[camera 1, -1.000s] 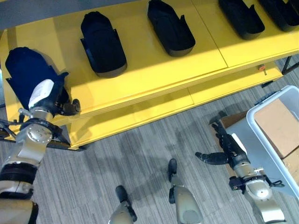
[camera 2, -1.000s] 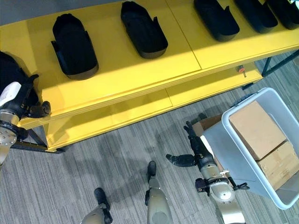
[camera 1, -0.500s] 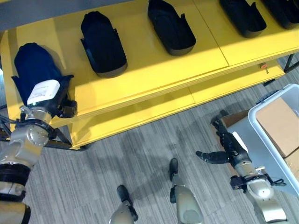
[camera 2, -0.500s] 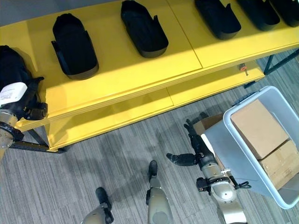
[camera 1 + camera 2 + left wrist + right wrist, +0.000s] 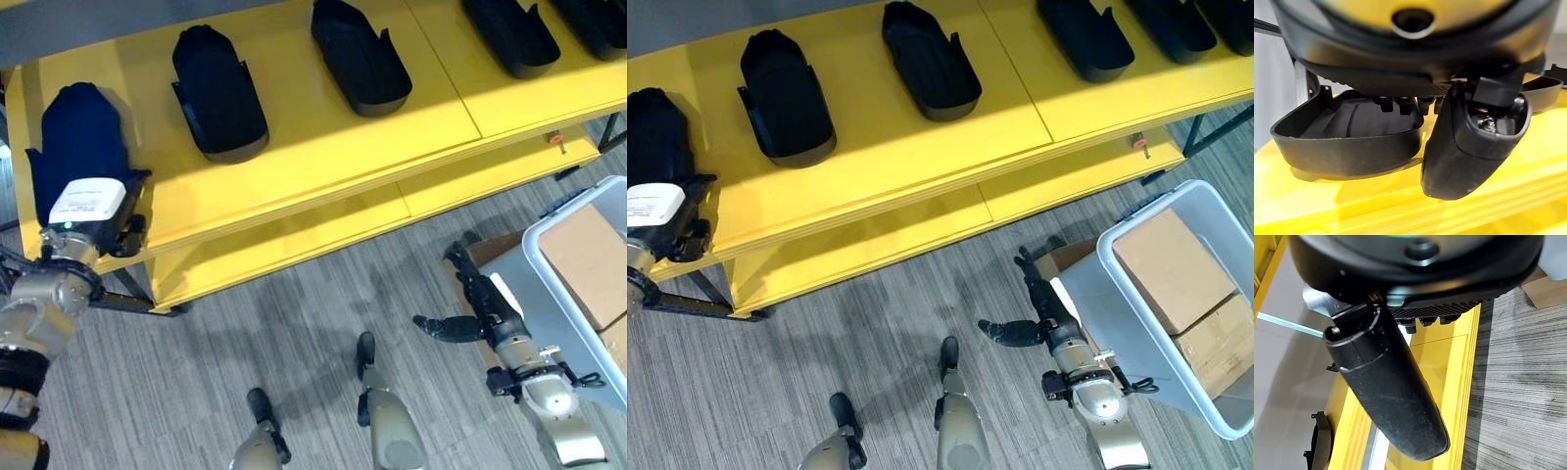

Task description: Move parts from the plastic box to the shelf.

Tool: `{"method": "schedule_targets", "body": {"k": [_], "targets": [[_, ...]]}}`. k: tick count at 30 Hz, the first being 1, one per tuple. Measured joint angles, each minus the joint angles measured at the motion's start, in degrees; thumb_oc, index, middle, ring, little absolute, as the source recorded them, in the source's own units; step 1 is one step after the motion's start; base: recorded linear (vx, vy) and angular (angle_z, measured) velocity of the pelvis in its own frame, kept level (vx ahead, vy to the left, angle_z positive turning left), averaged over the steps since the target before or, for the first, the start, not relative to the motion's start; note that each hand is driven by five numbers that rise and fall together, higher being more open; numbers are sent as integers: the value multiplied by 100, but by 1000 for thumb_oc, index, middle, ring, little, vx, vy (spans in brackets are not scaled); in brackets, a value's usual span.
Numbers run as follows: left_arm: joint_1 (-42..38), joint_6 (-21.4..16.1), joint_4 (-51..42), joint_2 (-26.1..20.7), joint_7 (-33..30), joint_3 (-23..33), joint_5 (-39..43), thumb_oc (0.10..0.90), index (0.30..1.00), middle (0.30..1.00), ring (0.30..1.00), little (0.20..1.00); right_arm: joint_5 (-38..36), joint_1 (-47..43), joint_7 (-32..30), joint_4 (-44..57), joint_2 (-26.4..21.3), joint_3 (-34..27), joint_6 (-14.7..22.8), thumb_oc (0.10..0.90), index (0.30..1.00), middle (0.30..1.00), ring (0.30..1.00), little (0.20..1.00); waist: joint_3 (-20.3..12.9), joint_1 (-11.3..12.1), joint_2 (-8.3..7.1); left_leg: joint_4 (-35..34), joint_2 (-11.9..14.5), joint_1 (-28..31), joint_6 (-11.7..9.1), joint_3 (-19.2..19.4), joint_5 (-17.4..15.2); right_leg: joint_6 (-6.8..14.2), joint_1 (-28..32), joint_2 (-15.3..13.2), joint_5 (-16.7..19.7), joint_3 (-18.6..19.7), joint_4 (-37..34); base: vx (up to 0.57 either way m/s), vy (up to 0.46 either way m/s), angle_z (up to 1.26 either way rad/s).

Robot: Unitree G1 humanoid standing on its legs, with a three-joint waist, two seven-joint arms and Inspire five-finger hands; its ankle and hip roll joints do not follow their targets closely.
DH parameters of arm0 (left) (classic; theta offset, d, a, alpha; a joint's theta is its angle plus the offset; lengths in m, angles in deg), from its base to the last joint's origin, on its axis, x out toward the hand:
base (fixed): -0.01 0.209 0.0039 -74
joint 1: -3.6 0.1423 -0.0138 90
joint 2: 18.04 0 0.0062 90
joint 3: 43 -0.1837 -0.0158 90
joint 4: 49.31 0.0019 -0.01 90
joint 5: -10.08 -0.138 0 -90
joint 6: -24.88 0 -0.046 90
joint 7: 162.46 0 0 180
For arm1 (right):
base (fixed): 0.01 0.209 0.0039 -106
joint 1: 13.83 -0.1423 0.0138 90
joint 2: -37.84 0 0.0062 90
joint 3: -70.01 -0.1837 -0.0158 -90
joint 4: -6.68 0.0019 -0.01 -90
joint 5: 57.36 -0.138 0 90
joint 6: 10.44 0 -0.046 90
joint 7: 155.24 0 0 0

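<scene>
On the yellow shelf we see a dark part lying at the left end of the top board, close to the front edge. The left hand is at the near end of this part; in the left wrist view the thumb hangs outside the part's wall and the fingers go down inside the part, so we cannot tell if they grip it or are loose. More black parts lie in a row along the same board: a second part next to the first one, a third part near the middle, and a fourth part toward the right end. The right hand hangs low over the grey floor, well apart from the shelf, its fingers straight and spread, holding nothing. Just beside it on the right stands the plastic box, with cardboard boxes inside it.
</scene>
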Motion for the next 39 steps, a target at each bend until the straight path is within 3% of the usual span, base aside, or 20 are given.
{"method": "schedule_targets", "body": {"k": [5,11,13,17,25,35,39], "targets": [[-4,0,192,0,-13,-25,40,900,1000,1000,1000,1000,-2,-26,-30,2,-4,4,61,900,1000,1000,1000,1000,-2,26,13,0,-4,12,9,-2,22,-16,9,-6,14,-1,0,0,0,0],[326,-72,-42,207,-35,694,1270,900,1000,1000,1000,1000,-2,-9,-105,2,6,-17,70,900,1000,1000,1000,1000,-5,150,28,-10,-12,19,14,-26,53,-27,29,-14,24,-25,0,2,-2,2],[553,-71,-276,687,-43,1537,1981,900,1000,1000,1000,1000,-2,0,-108,2,79,-119,69,900,1000,1000,1000,1000,-7,165,47,-10,-15,32,15,-30,53,-27,42,-18,24,-27,0,0,0,0],[640,-55,-362,809,-110,1610,2790,900,1000,1000,1000,1000,-2,-41,-157,0,89,-211,66,900,1000,1000,1000,1000,-8,220,51,-13,-16,54,19,-96,66,-27,86,-21,24,-57,0,2,-8,3],[1160,-148,-1510,1055,-111,1976,4112,900,1000,1000,1000,1000,0,-88,-170,-3,180,-259,47,900,1000,1000,1000,1000,-8,281,49,-21,-20,101,20,-95,65,-20,151,-25,16,-71,-2,-2,-2,2],[1460,-332,-1902,1096,-86,2084,4323,900,1000,1000,1000,1000,1,-158,-159,-7,257,-311,36,900,1000,1000,1000,1000,-17,273,67,-25,-19,203,24,-100,64,-20,233,-25,18,-67,-1,0,0,0],[1843,-346,-2173,1482,-69,2515,4322,900,1000,1000,1000,1000,2,-169,-141,-16,257,-396,14,900,1000,1000,1000,1000,-30,294,92,-27,-16,238,24,-100,66,-20,268,-27,14,-68,-2,11,-35,0]]}}
